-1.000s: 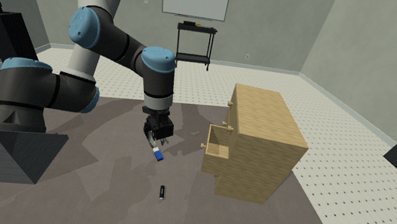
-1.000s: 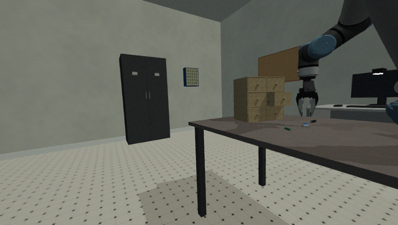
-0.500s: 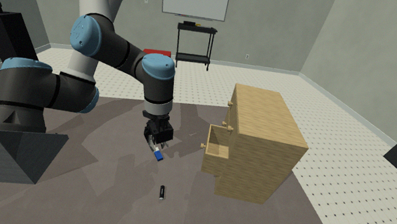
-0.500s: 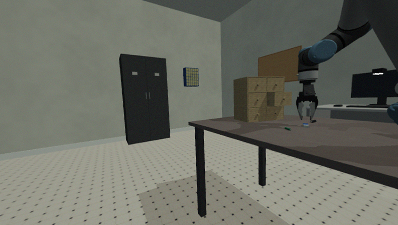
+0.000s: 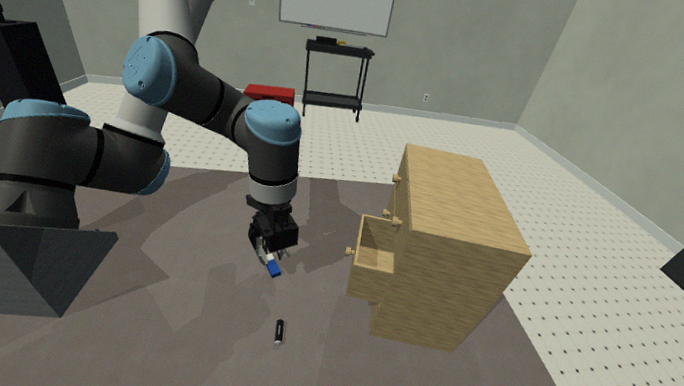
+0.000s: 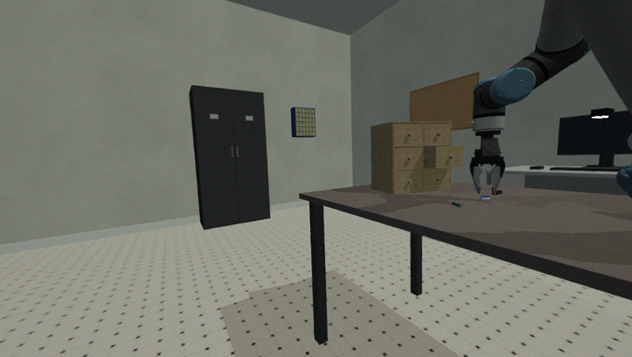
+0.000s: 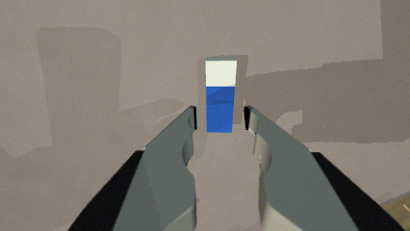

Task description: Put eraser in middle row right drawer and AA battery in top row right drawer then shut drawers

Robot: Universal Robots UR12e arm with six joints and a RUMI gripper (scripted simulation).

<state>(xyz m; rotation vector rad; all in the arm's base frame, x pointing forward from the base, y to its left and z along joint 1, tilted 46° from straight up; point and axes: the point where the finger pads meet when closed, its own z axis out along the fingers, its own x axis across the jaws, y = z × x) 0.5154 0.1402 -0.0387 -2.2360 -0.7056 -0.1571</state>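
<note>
The blue and white eraser [image 5: 274, 268] [image 6: 485, 198] [image 7: 220, 113] lies on the table. My gripper [image 5: 273, 254] [image 6: 487, 189] [image 7: 219, 108] is partly open just above it, with a gap to the eraser on both sides in the wrist view. A small black cylinder with a silver end [image 5: 278, 331], which looks like the battery, lies on the table nearer the top camera. The wooden chest [image 5: 465, 198] [image 6: 381, 155] stands upright. Its right middle drawer [image 5: 369, 285] [image 6: 458, 152] is pulled out, and the visible part of its inside is empty. The other drawers look shut.
A small green cylinder [image 6: 456, 204] lies on the table between the eraser and the chest in the exterior view; I cannot tell what it is. The open drawer and its knob [image 5: 349, 251] stick out toward my gripper's side. The chest's edge shows at the wrist view's lower right.
</note>
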